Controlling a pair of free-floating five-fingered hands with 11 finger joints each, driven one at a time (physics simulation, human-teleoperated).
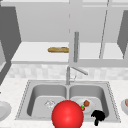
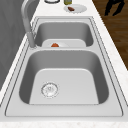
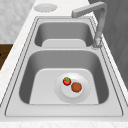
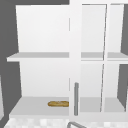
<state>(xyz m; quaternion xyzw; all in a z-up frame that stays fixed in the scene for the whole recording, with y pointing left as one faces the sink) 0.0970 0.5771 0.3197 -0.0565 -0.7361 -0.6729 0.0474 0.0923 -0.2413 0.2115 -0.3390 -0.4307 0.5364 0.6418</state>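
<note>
Right hand (image 1: 98, 117) (fingers seemingly curled, empty) hovers in front of the counter.

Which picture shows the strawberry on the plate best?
The right side view: the strawberry lies in plain sight on the plate beside a brown food. In the front view, most of it shows just past the red ball's edge.

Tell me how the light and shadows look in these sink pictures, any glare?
Front view: even light, no glare; the red ball darkens softly toward its edge, and the right hand is flat black. Right side view: the sink walls are darker than its floor. Upper view: the bread casts no clear shadow.
</note>
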